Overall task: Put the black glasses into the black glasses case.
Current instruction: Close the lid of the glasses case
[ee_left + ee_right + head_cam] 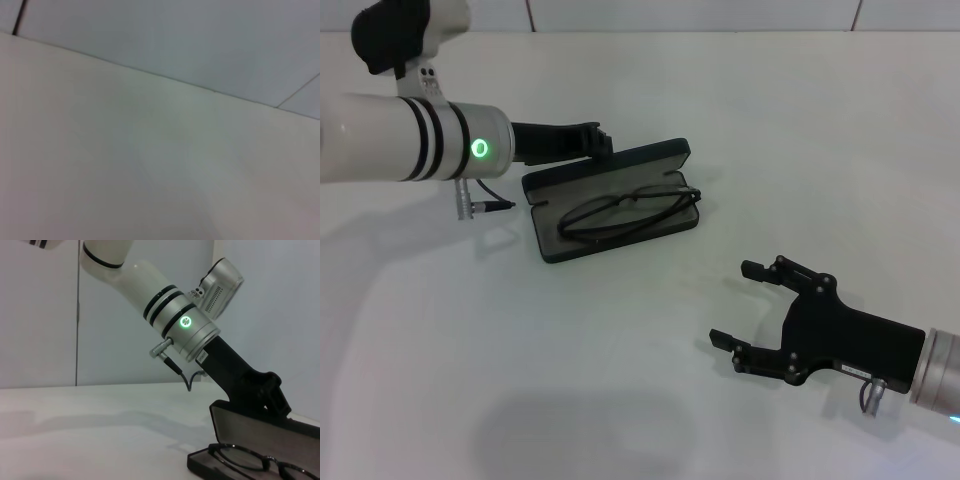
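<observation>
The black glasses case (552, 248) lies open on the white table, its lid (650, 160) tilted back. The black glasses (630, 208) lie folded in the case's grey-lined base, one end reaching its right rim. My left gripper (592, 140) is at the lid's back edge, touching or just behind it. The right wrist view shows the same: the left gripper (269, 396) behind the raised lid (250, 432), and the glasses (245, 457) in the base. My right gripper (735, 303) is open and empty, low over the table to the case's front right.
The white table (640, 400) meets a tiled wall (720, 12) at the back. A cable and plug (485, 205) hang from the left wrist beside the case. The left wrist view shows only the table (100, 175) and the wall.
</observation>
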You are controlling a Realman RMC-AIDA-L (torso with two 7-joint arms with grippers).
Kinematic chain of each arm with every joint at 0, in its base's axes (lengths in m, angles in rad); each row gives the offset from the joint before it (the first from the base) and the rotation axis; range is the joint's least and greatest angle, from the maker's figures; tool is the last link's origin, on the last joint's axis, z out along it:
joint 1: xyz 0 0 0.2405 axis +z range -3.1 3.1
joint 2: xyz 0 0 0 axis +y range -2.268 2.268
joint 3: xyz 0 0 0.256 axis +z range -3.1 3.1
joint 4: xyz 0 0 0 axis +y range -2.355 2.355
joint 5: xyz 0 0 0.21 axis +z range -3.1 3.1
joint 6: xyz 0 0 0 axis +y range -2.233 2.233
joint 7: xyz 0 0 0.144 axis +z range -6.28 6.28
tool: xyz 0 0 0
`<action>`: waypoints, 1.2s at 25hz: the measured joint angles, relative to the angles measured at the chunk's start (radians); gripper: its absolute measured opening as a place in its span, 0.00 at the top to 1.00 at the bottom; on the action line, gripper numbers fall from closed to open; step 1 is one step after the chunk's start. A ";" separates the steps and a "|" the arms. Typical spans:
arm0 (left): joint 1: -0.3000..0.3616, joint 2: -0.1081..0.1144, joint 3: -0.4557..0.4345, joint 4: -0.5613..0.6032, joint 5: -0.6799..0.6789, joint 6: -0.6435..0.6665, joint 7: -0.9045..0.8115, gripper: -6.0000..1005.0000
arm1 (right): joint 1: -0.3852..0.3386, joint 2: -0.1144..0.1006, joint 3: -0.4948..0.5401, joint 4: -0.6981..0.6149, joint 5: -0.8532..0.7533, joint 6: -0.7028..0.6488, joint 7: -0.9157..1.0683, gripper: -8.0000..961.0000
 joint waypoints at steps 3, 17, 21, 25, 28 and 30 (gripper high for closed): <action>0.003 0.001 0.022 0.001 -0.006 -0.001 0.003 0.93 | 0.000 0.000 0.000 0.000 0.000 0.004 -0.001 0.12; 0.005 0.001 0.033 0.021 -0.012 -0.004 0.056 0.93 | 0.047 0.000 -0.011 -0.003 0.000 0.028 0.003 0.12; 0.009 0.000 0.036 0.025 -0.036 0.001 0.075 0.93 | 0.055 0.000 -0.023 -0.009 -0.001 0.044 0.005 0.12; 0.006 0.002 0.048 0.024 -0.085 0.004 0.106 0.93 | 0.069 0.000 -0.035 -0.009 -0.001 0.062 0.005 0.12; 0.003 0.002 0.056 0.021 -0.085 0.004 0.109 0.93 | 0.083 0.000 -0.045 -0.015 0.000 0.096 0.009 0.12; 0.002 0.003 0.059 0.020 -0.086 0.005 0.114 0.93 | 0.093 0.000 -0.063 -0.023 0.012 0.128 0.016 0.12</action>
